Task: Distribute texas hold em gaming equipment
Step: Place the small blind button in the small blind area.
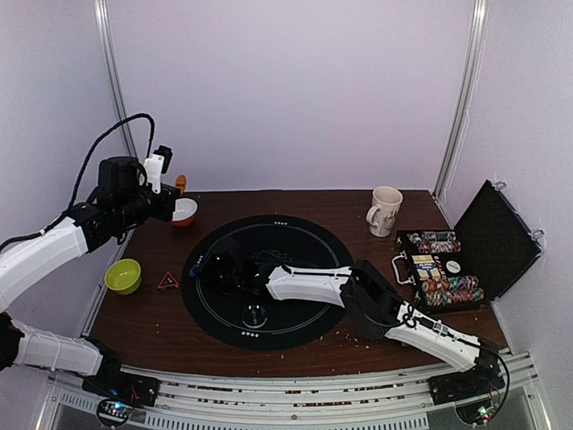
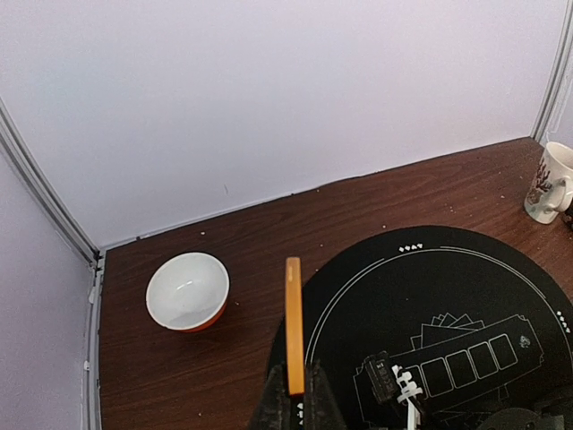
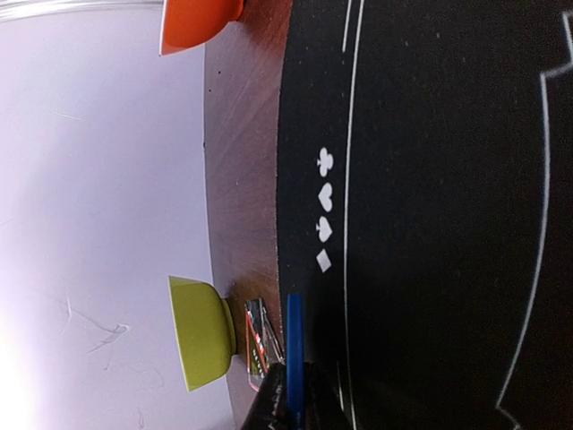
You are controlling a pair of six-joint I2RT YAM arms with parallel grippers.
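Left wrist view: my left jaws pinch a thin orange disc (image 2: 293, 327) edge-on, up above the left rim of the black mat (image 2: 466, 296). The white-and-orange bowl (image 2: 187, 291) sits on the table (image 2: 179, 385) to its left. My right jaws grip a blue disc (image 3: 294, 354), also edge-on, close over the mat's left side. A green bowl (image 3: 201, 333) and a red triangle (image 3: 260, 340) lie just beyond. Striped chips (image 1: 452, 288) fill the open case (image 1: 497, 237) at the right, near a mug (image 1: 386, 210).

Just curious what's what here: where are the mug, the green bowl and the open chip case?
mug (image 1: 385, 211): top view, on its body.
green bowl (image 1: 123, 277): top view, on its inside.
chip case (image 1: 498, 235): top view, on its raised lid.
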